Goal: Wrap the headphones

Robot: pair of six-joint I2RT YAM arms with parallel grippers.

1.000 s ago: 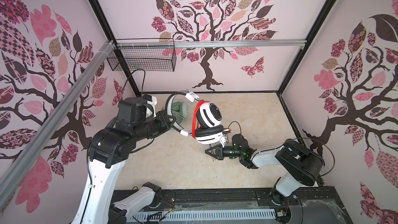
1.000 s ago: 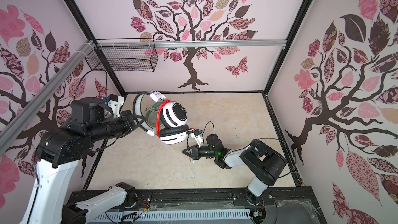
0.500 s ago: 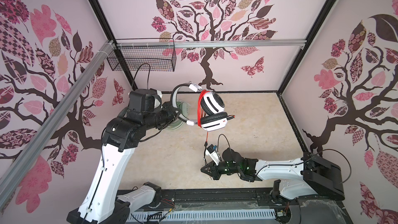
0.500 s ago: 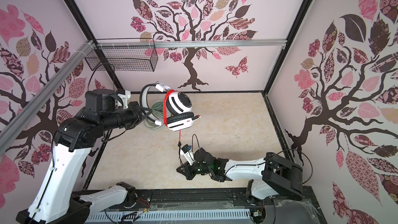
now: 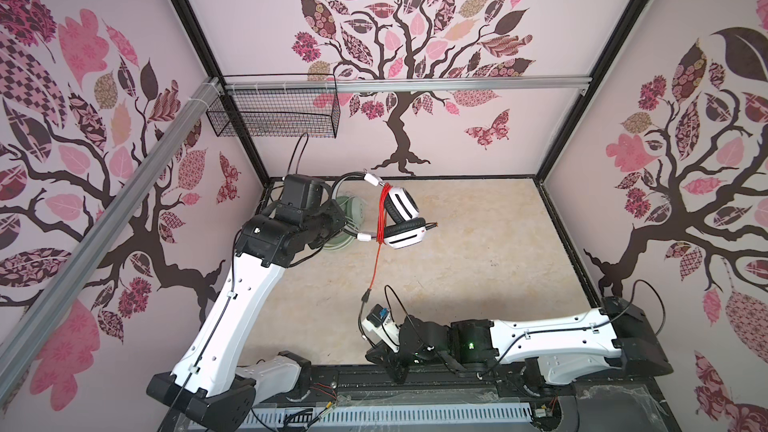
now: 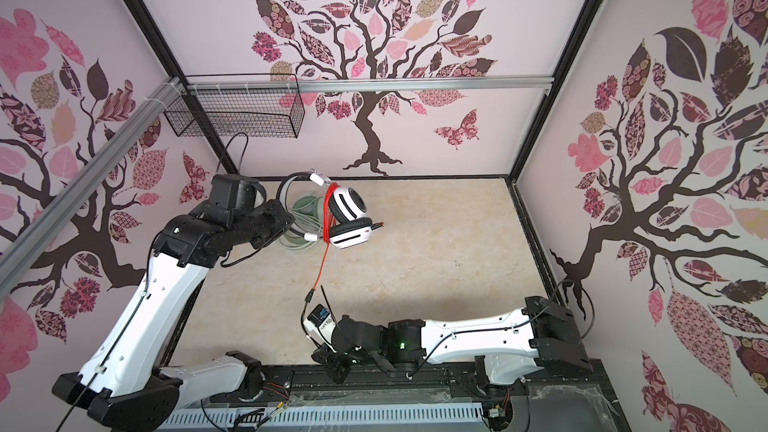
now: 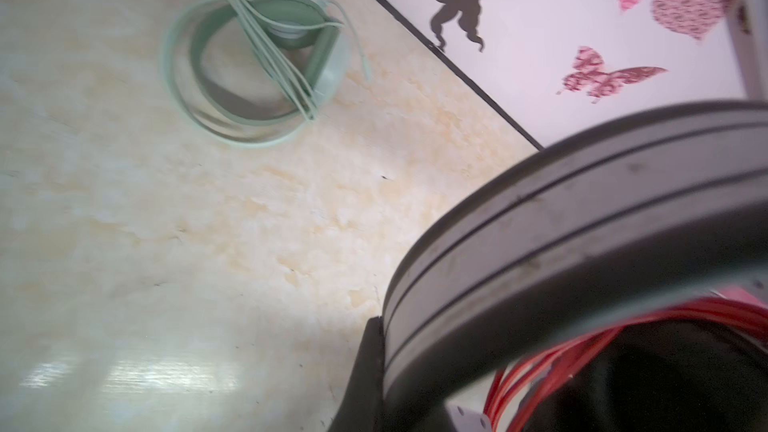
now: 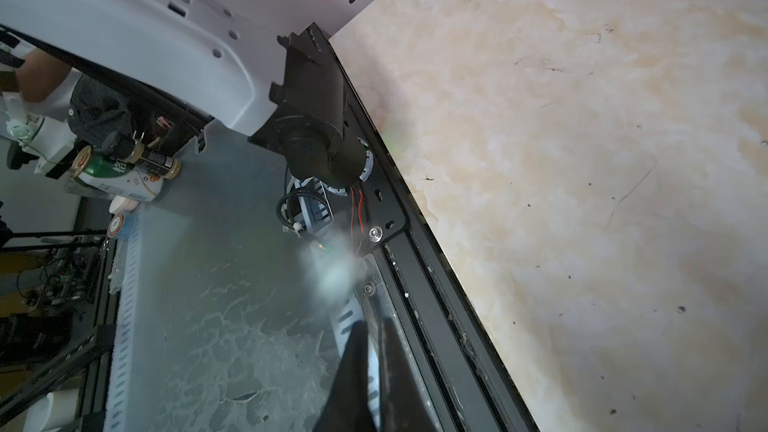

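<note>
Right wrist view: the right gripper (image 8: pixel 372 326) hangs over the black front rail (image 8: pixel 419 268), its fingers (image 8: pixel 351 376) pressed together on the end of the orange-red cord. In both top views the same gripper (image 5: pixel 386 361) (image 6: pixel 330 361) sits nearest the camera at the front edge of the marbled worktop (image 5: pixel 457 263), with its arm stretched low along the rail from the right.

Just beyond it, the dark joint (image 5: pixel 365 297) (image 6: pixel 309 296) of the orange-red cord (image 5: pixel 376 259) (image 6: pixel 321 263) hangs above the worktop, with the right gripper holding the cord below it.

Farther back, the striped headphones (image 5: pixel 401 209) (image 6: pixel 347 205) hang in the air. The left gripper (image 5: pixel 337 221) (image 6: pixel 286 222) is clamped on their thin black headband (image 5: pixel 347 178). The fingers themselves are largely hidden behind the arm in the top views. Several turns of the orange-red cord are wound across the band beside the white-and-black cups, and one strand drops straight down to the joint. The left wrist view shows the headband (image 7: pixel 582 201) close up and blurred, with the red strands (image 7: pixel 582 347) bunched beneath it.

Behind and below the raised pair, the mint-green headphones (image 5: pixel 351 209) (image 6: pixel 305 207) (image 7: pixel 249 76) lie on the worktop near the back left corner. Their pale cord (image 7: pixel 274 56) is wound across them, and a loose end trails off to one side.

On the far wall, a wire basket (image 5: pixel 274 118) (image 6: pixel 237 114) hangs from the metal bar.
</note>
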